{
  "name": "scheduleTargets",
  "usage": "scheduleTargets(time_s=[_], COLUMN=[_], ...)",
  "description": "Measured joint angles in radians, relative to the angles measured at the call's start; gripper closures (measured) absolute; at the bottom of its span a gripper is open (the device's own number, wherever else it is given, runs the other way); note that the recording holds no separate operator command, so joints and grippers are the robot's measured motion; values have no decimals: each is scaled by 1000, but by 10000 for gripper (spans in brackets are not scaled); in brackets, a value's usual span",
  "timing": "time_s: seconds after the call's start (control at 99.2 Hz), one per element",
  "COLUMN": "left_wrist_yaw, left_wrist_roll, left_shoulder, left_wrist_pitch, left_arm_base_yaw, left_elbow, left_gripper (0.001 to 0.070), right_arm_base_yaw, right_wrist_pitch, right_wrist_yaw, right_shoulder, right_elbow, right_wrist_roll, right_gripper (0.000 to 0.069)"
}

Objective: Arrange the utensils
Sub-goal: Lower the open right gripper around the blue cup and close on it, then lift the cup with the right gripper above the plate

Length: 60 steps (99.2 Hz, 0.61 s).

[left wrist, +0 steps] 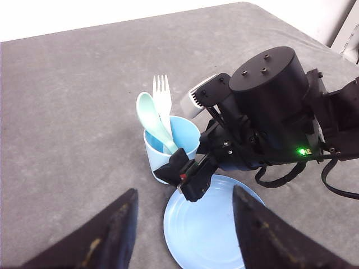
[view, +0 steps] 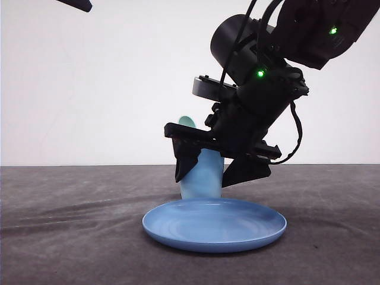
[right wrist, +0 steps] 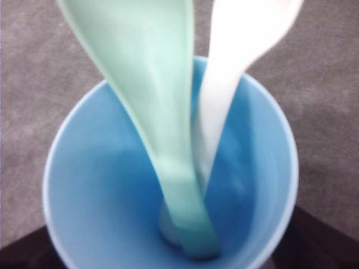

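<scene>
Utensils are both seen standing in the light blue cup point(left wrist: 171, 147) — the mint-green spoon point(left wrist: 154, 120) and the white fork point(left wrist: 162, 102) lean together against the same side, handles down at the bottom of the cup, heads sticking up above the rim. In the right wrist view the spoon point(right wrist: 151, 106) is crossed in front of the fork point(right wrist: 235, 73), and the two seem to be touching lower down. The cup is placed on the grey table point(left wrist: 67, 112), just beside the round blue plate point(view: 214, 224), which is lying flat. The right gripper point(view: 217, 166) is spread wide either side of the cup near its rim, nothing is pinched by it, and whether the fingers touch the cup wall cannot be told. The left gripper point(left wrist: 182, 232) is held well above the table with its fingers apart, nothing between them
</scene>
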Motion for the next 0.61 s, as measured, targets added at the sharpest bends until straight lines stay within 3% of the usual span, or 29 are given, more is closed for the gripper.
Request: scheduleTargets(time_s=[0.161, 0.605], left_wrist_yaw=[0, 0], left_wrist_roll=[0, 0], left_shoulder=[0, 0], left_wrist_pitch=[0, -23], left_arm_base_yaw=[0, 0], left_elbow=[0, 0], left_gripper=[388, 388], right_arm_base_yaw=[0, 4], right_wrist_pitch=[0, -33], right_wrist_yaw=[0, 3], right_shoulder=[0, -31], right_elbow=[0, 0], right_wrist_roll=[0, -34], right_gripper=[276, 288])
